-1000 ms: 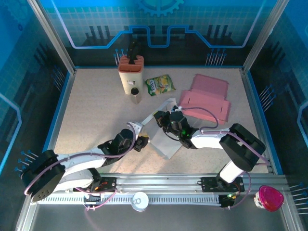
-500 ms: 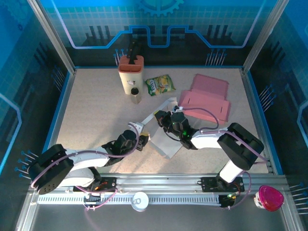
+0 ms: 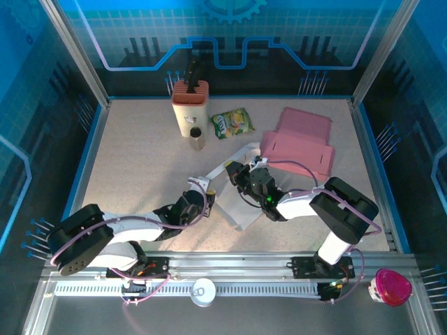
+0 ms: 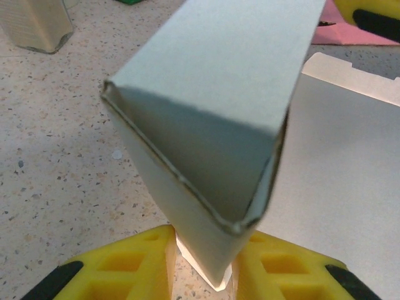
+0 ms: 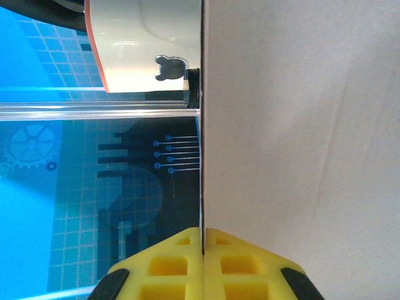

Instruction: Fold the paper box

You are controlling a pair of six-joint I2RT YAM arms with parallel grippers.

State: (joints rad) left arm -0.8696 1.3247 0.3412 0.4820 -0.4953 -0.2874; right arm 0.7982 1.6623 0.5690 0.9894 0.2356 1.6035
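Note:
The white paper box [image 3: 239,210] lies partly folded in the middle of the table, with one panel flat and a long flap raised. My left gripper [image 3: 203,200] is closing around its near left corner. In the left wrist view a folded wedge of the box [image 4: 231,81] sits between the still-open fingers of my left gripper [image 4: 206,278], with a yellow pad [image 4: 125,269] on either side of it. My right gripper [image 3: 238,175] is at the box's far end. In the right wrist view my right gripper [image 5: 203,240] is shut on the thin edge of an upright panel [image 5: 300,125].
A flat pink box [image 3: 300,143] lies at the back right. A knife block [image 3: 190,105], a small jar [image 3: 196,138] and a green snack bag [image 3: 232,123] stand behind the box. A white roll [image 3: 203,292] and a pink-lidded container [image 3: 391,286] sit beyond the front rail.
My left gripper has pushed forward and right along the table around the box's corner. The right gripper has shifted slightly left, and the flap between them stands steeper.

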